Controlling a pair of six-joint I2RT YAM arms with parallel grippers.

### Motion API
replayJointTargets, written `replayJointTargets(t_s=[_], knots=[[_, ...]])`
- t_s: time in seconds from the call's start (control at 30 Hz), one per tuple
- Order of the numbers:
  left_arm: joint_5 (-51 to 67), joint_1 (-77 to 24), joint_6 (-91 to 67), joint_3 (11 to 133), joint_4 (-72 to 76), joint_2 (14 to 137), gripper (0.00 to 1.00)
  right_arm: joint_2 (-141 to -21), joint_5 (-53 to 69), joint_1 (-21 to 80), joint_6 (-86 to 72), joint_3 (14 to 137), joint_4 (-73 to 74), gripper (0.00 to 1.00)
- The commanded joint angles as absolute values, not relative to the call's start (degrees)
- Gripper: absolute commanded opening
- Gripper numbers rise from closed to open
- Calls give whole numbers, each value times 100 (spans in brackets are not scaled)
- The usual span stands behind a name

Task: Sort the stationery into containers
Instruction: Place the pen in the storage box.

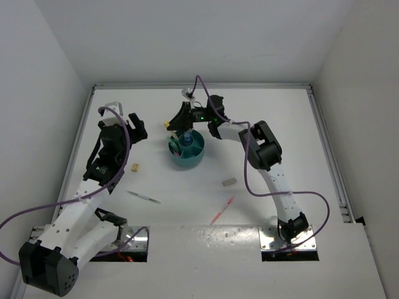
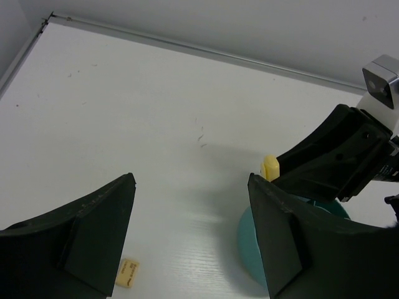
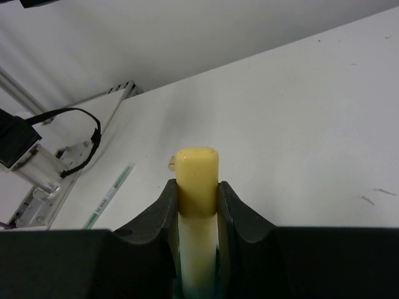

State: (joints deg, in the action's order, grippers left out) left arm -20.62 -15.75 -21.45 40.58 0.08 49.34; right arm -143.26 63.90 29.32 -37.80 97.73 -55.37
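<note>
Teal tub (image 1: 187,149) sits upper centre of top view. Right gripper (image 3: 197,184) is at the tub's upper-left rim, clamped on yellow stick (image 3: 197,163), tip protruding past fingers. Left gripper (image 2: 191,182), fingers apart, holds nothing, left of tub.

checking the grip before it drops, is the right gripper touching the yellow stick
Touching. The right wrist view shows the right gripper shut on the yellow stick, its jaws pressed against both sides with no gap on either.
</note>
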Motion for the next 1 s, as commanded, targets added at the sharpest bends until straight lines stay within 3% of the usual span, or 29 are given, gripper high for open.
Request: replayJointTargets(t_s=[0.0,0.13,0.23,0.27,0.43,0.47,0.97], knots=[[-1978,-1529,-2092,4113,176,4957,79,-14432,6679,2909,-3919,9835,-6336,0],[-1978,-1529,-2092,4113,176,4957,79,-14545,6794,2856,-4122,9835,-6732,6],[-1978,-1529,-2092,4113,176,5010,79,-14546,6926,2856,-4122,9835,-6811,17],[-1978,-1529,-2092,4113,176,5010,79,-14546,7004,2856,-4122,9835,-6812,28],[-1978,-1529,-2092,4113,176,5010,79,-14432,7216,2856,-4122,9835,-6943,46],[-1978,-1529,-2092,4113,176,5010,79,-14432,7216,2804,-4122,9835,-6996,58],[-1978,-1529,-2092,4113,176,5010,79,-13852,7102,2698,-4175,9835,-6943,58]])
